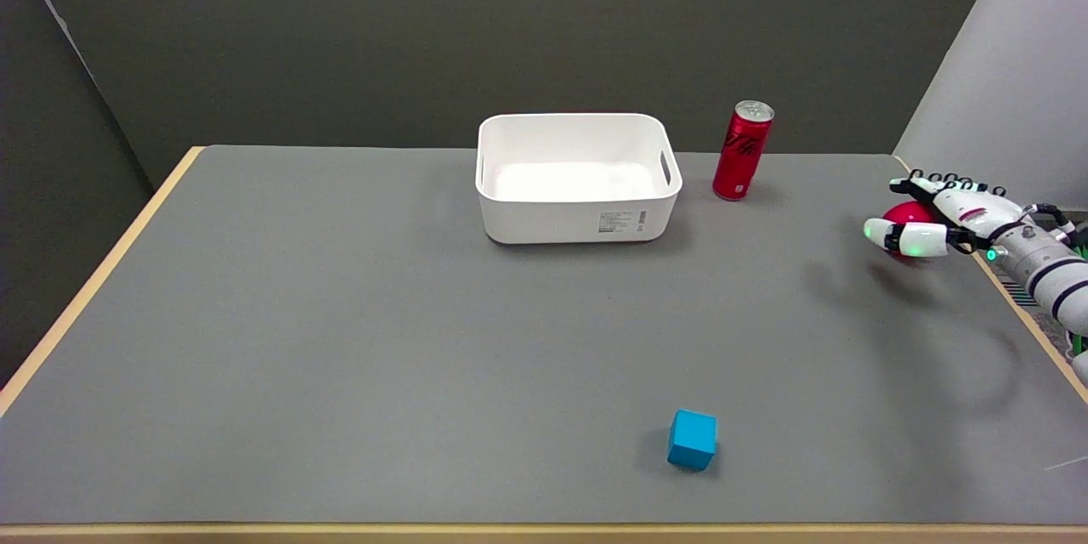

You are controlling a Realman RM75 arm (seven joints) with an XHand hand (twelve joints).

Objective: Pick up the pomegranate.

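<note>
While its axis stays hidden, the pomegranate [906, 214] sits ungripped — right hand [943, 221] open around it.

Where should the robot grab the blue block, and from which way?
Best guess: by two opposite flat side faces of the blue block, coming straight down from above. It sits flat on the grey table with open space all around and nothing on top, so the fingers can drop down either side. The right hand is busy now, open around the red pomegranate at the table's right edge.
</note>
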